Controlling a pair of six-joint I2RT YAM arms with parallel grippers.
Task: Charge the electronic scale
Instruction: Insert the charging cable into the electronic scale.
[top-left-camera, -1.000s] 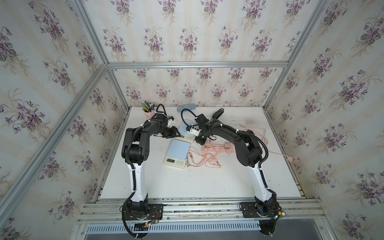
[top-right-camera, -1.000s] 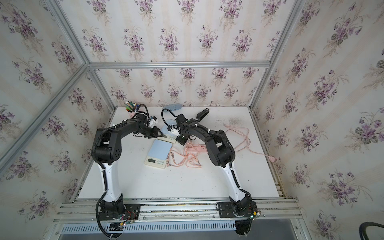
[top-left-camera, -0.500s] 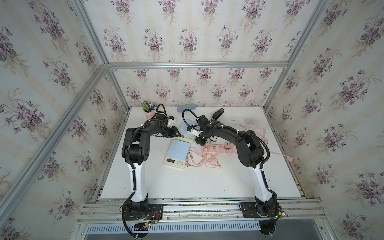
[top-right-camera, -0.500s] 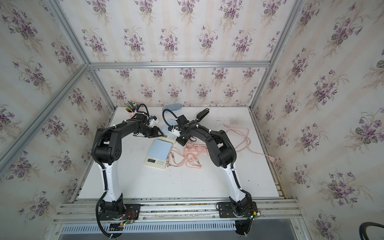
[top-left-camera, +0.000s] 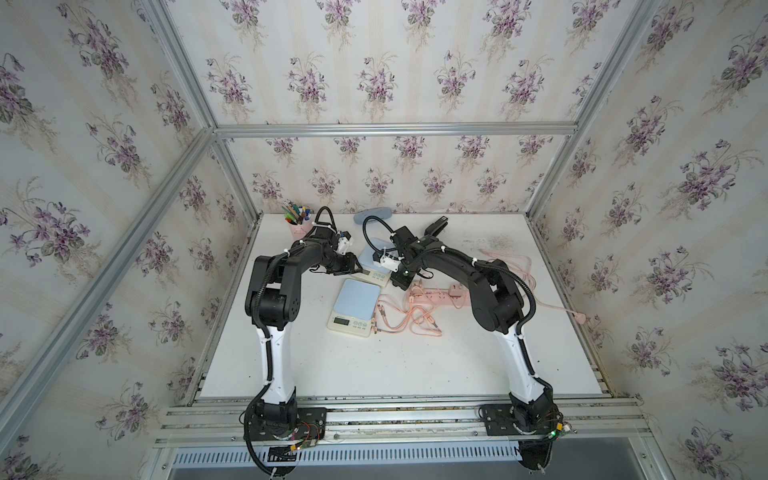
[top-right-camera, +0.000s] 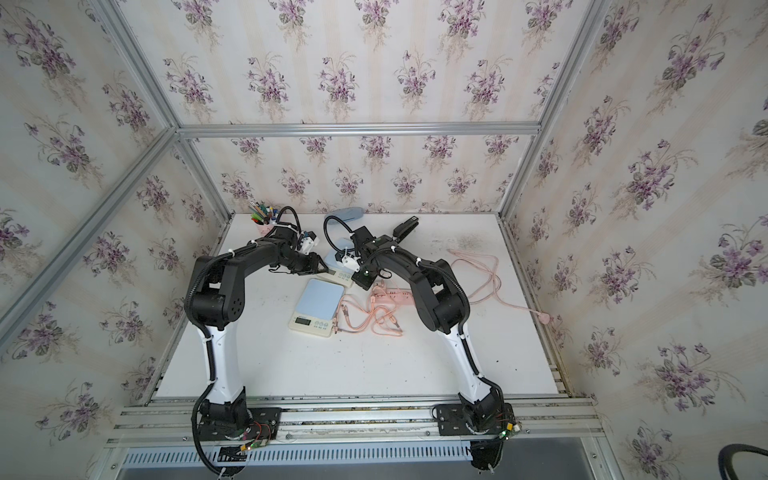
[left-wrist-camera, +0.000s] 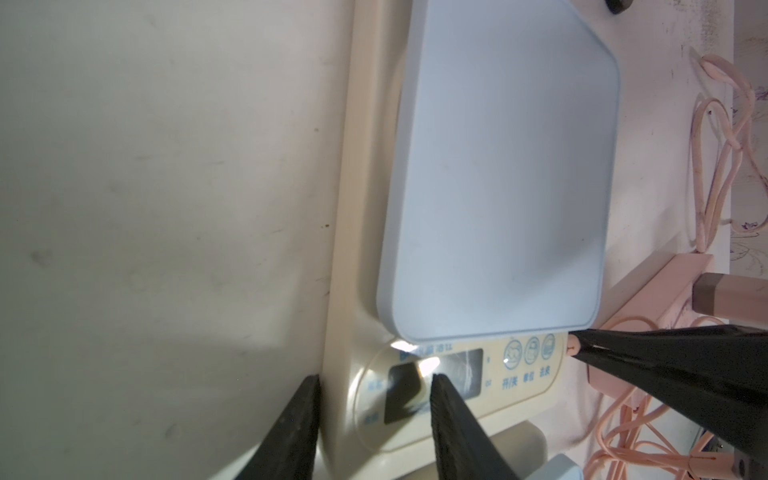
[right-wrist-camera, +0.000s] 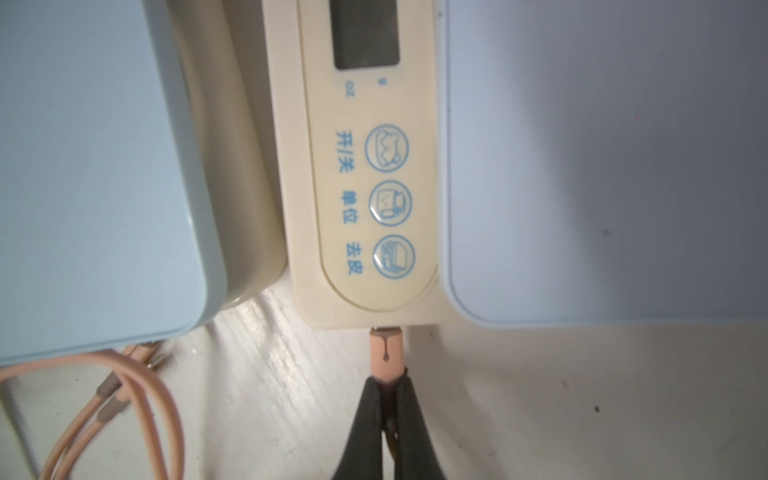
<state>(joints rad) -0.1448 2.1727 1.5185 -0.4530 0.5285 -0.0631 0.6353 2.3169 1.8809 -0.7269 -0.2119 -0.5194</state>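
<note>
the cream plastic electronic scale with the pale blue weighing plate (right-wrist-camera: 316, 208) sits toward the back middle of the white tabletop (top-left-camera: 374, 365), right between your two arms. its button end is just beside a second, identical-looking scale (top-left-camera: 357, 299) that lies nearer the front. your right gripper (right-wrist-camera: 389, 380) is clenched on the pink cable connector (right-wrist-camera: 386, 353), and the connector's nose is right at the port in the scale's end face. i reckon it isn't fully home yet, since there's a thin dark sliver of tip showing at the edge. so the job now is the last bit of the push: go dead straight along the plug's own line, flat to the table, with no sideways wiggle or you'll lever the port. your left gripper (left-wrist-camera: 372, 378) has its jaws apart, straddling the scale's opposite edge by the display, one finger outside the body and one over the screen. can't tell if either actually touches. i'd use it as a backstop so the light scale doesn't skate away from the push. don't let go till the collar sits flush. the pink power strip (top-left-camera: 432, 297) and the loose pink cables (top-left-camera: 415, 320) lie on the right arm's side, so watch for snags.
</note>
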